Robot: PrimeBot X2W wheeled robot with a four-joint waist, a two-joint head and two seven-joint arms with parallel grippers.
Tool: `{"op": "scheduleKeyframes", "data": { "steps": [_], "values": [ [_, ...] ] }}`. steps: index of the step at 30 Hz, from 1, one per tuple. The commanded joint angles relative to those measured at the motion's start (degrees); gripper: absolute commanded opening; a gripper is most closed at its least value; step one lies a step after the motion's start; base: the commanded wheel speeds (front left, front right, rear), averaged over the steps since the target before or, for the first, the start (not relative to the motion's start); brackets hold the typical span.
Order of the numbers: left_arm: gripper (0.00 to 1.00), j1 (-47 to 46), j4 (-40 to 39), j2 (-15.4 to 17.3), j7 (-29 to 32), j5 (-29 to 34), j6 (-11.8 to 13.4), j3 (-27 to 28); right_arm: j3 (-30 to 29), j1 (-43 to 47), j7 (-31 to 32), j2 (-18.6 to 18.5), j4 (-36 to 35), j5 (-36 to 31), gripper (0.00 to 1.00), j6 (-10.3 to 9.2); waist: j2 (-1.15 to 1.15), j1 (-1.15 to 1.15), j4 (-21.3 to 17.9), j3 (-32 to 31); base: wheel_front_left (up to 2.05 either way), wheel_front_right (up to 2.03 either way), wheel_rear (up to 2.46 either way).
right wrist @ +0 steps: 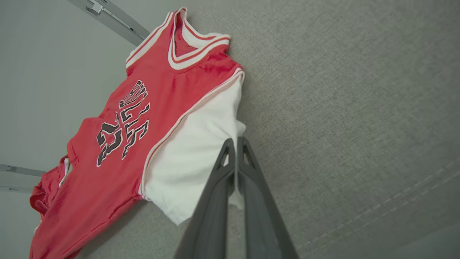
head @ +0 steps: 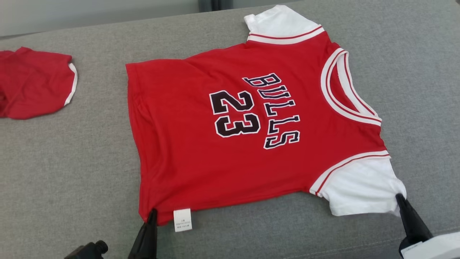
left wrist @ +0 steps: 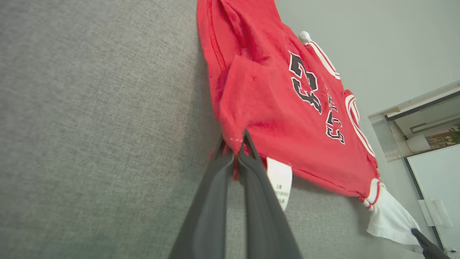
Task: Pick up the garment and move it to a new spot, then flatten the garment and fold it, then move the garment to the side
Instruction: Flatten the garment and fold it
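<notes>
Grey upholstered surface (head: 72, 172) carrying the red jersey (head: 230, 144), spread face-up at centre. Your left gripper (head: 152, 214) is clamped on the near hem corner beside the care label (head: 182, 219); your right gripper (head: 399, 198) pinches the white sleeve (head: 359, 187). Expect light, limp cloth, so hold hems and corners. The left wrist view reveals a rumpled hem; the head view adds a second red garment (head: 32, 82).
</notes>
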Motion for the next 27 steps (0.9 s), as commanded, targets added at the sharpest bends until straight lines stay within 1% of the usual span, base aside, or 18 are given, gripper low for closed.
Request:
{"op": "scheduleKeyframes", "data": {
  "steps": [1, 3, 5, 9, 11, 15, 19, 22, 23, 24, 25, 27],
  "values": [
    [0.00, -0.9, -1.5, 0.7, 1.3, -0.4, 0.7, 0.3, -0.6, -1.9, 0.8, -0.1, -0.8, -0.1, 0.00, -0.04, 0.00, 0.01, 0.8, 0.2, 0.00, 0.00, 0.00],
    [0.00, -3.1, -3.5, 0.8, 3.8, -1.7, 2.0, 0.6, -1.8, -4.5, 2.2, -0.5, -1.1, -1.3, 0.00, -0.04, 0.00, 0.01, 0.8, 1.1, 0.00, 0.00, 0.00],
    [0.00, -5.1, -4.8, 1.6, 7.2, -1.7, 4.0, 0.5, -2.4, -8.3, 4.2, -0.4, -1.4, -2.0, 0.00, -0.03, 0.00, 0.01, 0.7, 2.0, 0.00, 0.00, 0.00],
    [0.00, -11.0, -7.2, 1.5, 13.0, -2.5, 8.1, 0.5, -3.8, -16.4, 9.4, -0.8, -1.3, -4.6, 0.00, -0.03, 0.00, 0.01, 0.9, 3.9, 0.00, 0.00, 0.00],
    [0.00, -14.6, -7.8, 2.1, 16.0, -1.6, 10.4, 0.2, -4.3, -21.4, 12.3, -1.1, -0.4, -6.6, 0.00, -0.03, 0.00, 0.01, 0.9, 5.0, 0.00, 0.00, 0.00],
    [0.00, -20.1, -8.2, 2.0, 20.2, -1.2, 14.1, 0.2, -4.6, -29.2, 16.7, -1.1, 2.1, -10.3, 0.00, -0.03, 0.00, 0.01, 1.1, 6.7, 0.00, 0.00, 0.00],
    [0.00, -25.0, -7.3, 2.7, 23.5, -0.3, 16.3, -0.3, -3.9, -35.4, 18.9, -1.1, 4.6, -14.0, 0.00, -0.03, 0.00, 0.01, 1.5, 8.4, 0.00, 0.00, 0.00],
    [0.00, -28.2, -5.4, 3.1, 25.1, 0.6, 17.1, -0.9, -2.8, -39.0, 19.3, -1.1, 6.9, -16.0, 0.00, -0.03, 0.00, 0.01, 1.8, 9.2, 0.00, 0.00, 0.00],
    [0.15, -29.3, -4.6, 3.0, 25.3, 1.1, 17.6, -0.8, -2.6, -40.2, 18.6, -1.1, 7.6, -16.7, 0.00, -0.02, 0.00, 0.01, 1.8, 9.3, 0.00, 0.00, 0.00],
    [0.46, -30.0, -4.0, 2.8, 25.4, 1.2, 17.9, -0.7, -2.5, -41.1, 17.9, -1.0, 8.2, -17.2, 0.36, -0.02, 0.00, 0.01, 1.7, 9.5, 0.00, 0.00, 0.00],
    [1.00, -30.7, -3.5, 2.6, 25.5, 1.4, 18.1, -0.9, -1.8, -41.9, 17.0, -1.4, 8.6, -18.0, 1.00, -0.02, 0.00, 0.01, 1.7, 9.7, 0.00, 0.00, 0.00],
    [1.00, -31.1, -3.1, 2.1, 25.0, 1.4, 18.4, -0.6, -1.3, -42.6, 15.2, -1.5, 9.3, -18.5, 1.00, -0.02, 0.00, 0.01, 1.4, 9.8, 0.00, 0.00, 0.00]
  ]
}}
